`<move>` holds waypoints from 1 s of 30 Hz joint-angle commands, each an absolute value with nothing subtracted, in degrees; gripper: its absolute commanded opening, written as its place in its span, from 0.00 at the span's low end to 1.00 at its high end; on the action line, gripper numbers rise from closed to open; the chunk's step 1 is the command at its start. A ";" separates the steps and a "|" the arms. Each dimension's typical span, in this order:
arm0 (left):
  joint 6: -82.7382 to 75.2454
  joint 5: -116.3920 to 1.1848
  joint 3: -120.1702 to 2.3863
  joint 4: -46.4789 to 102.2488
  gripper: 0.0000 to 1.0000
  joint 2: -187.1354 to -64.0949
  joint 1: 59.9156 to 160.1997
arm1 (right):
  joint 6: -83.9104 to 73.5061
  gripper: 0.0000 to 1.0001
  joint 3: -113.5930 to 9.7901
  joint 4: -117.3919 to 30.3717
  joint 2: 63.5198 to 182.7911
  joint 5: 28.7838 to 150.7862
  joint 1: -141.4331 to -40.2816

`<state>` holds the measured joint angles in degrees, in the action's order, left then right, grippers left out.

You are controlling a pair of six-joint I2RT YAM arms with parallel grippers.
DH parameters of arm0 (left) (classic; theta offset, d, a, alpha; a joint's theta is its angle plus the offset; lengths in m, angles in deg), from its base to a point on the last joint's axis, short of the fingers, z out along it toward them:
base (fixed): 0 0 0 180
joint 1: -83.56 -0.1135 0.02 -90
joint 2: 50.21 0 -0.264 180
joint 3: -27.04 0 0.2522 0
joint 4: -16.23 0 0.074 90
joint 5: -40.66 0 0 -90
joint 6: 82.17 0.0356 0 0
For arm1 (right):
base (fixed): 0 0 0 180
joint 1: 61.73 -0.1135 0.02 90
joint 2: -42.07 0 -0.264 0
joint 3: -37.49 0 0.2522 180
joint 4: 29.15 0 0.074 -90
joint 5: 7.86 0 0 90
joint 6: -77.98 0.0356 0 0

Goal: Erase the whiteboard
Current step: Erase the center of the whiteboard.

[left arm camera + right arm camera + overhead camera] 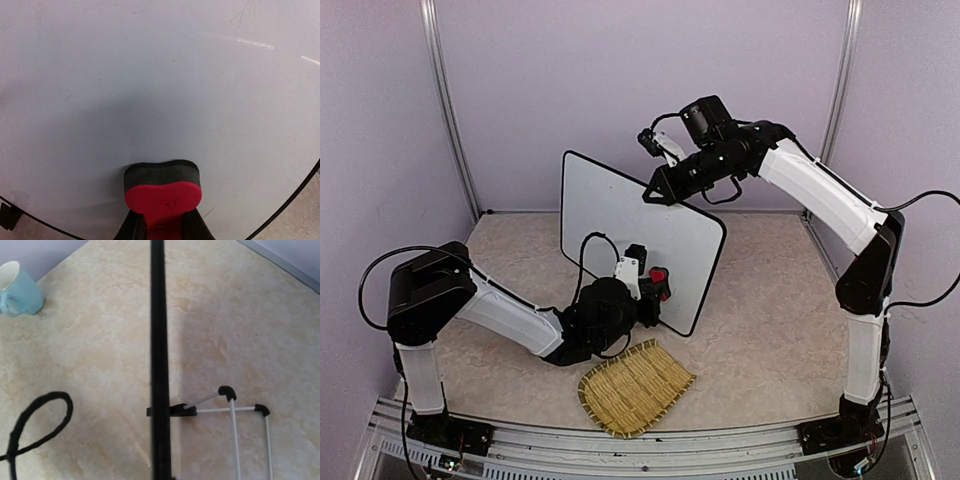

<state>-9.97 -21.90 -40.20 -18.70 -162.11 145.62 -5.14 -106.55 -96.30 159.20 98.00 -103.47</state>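
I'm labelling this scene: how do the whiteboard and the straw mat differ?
The whiteboard stands upright; the straw mat lies on the table. The whiteboard is smooth white with a black rim; the mat is woven, yellow. The whiteboard is larger than the mat. Both have rounded corners.

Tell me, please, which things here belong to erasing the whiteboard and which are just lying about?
For the job: whiteboard; red-and-black eraser, held in the left tool; right tool at the board's top edge.
Lying about: straw mat; blue mug.
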 commanded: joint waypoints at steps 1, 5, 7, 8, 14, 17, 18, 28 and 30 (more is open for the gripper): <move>-10.62 -18.70 -39.97 -18.00 0.20 -163.24 142.91 | -3.23 0.10 -105.22 -103.31 161.96 97.09 -106.91; -10.60 -17.70 -39.59 -17.88 0.20 -164.21 142.39 | -3.64 0.07 -105.03 -103.76 161.11 95.25 -106.91; -10.71 -17.18 -39.32 -17.51 0.20 -164.50 141.86 | -3.75 0.00 -104.98 -103.72 161.06 95.53 -106.90; -10.77 -16.85 -39.14 -17.47 0.20 -164.73 141.68 | -3.75 0.00 -104.99 -103.67 161.12 95.58 -106.91; -11.48 -14.37 -39.11 -15.57 0.20 -165.34 140.40 | -3.93 0.00 -104.76 -103.50 161.74 96.29 -106.99; -11.85 -14.81 -39.50 -14.99 0.20 -165.70 139.93 | -3.95 0.00 -104.94 -103.35 161.86 96.56 -106.97; -11.96 -14.76 -39.80 -14.37 0.20 -166.01 139.86 | -3.89 0.00 -105.02 -103.32 161.95 96.49 -106.99; -13.00 -17.21 -40.65 -14.45 0.20 -168.24 141.52 | -3.58 0.00 -105.41 -103.25 162.82 96.64 -106.99; -12.67 -17.74 -41.36 -14.65 0.20 -168.65 142.75 | -3.58 0.00 -105.38 -103.28 163.05 96.67 -106.94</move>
